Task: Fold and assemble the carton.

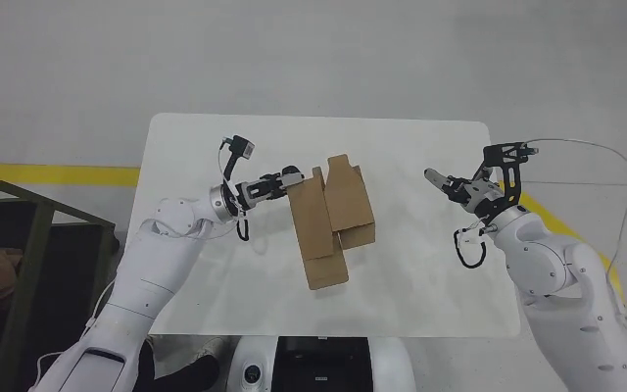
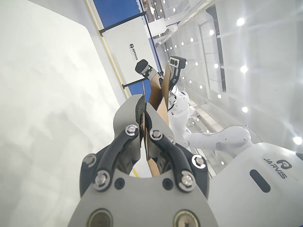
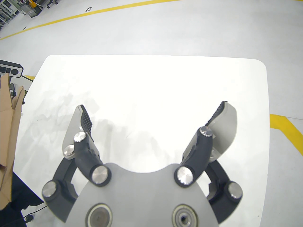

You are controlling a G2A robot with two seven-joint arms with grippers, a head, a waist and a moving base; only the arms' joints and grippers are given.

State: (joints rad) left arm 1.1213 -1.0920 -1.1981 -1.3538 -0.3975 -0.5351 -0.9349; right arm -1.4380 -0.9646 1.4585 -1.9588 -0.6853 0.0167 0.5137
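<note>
**Left gripper (image 1: 294, 179) clamped on carton (image 1: 331, 220), right gripper (image 1: 436, 179) free**

Carton is at the middle of the table (image 1: 196, 157), partly folded, brown panels overlapping. Its long axis runs roughly 6 to 12 o'clock, near end at 6. Left gripper is at the carton's 10 o'clock corner, with a cardboard edge pinched between the pads (image 2: 140, 105). Right gripper is at the carton's 3 o'clock, well apart, fingers spread, nothing in them. Yellow floor line (image 1: 69, 174) lies past the table's 9 o'clock edge.
</note>
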